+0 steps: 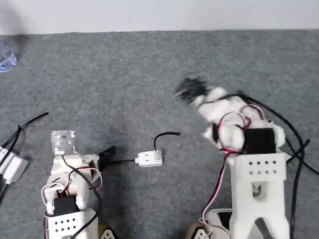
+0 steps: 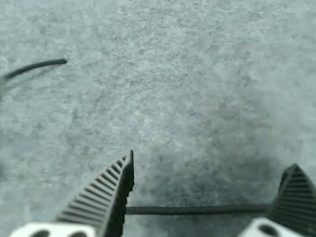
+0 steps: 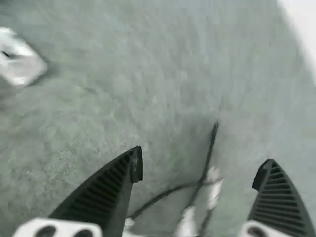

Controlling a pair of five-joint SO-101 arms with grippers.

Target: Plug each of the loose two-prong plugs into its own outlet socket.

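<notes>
From above, a small white socket block [image 1: 149,158] lies on the grey surface [image 1: 124,74] between the two arms. A curled cord [image 1: 167,135] rises from its far side, and a thin lead [image 1: 123,161] runs from it toward the left arm. The left wrist view adds the left claw [image 2: 212,163], spread wide and low over the surface, with a straight cord [image 2: 197,210] crossing between its fingers. The right wrist view shows the right claw [image 3: 203,155] wide too, above tangled dark cords [image 3: 210,148] and blurred white pieces [image 3: 213,181]; I cannot tell whether those are plugs
</notes>
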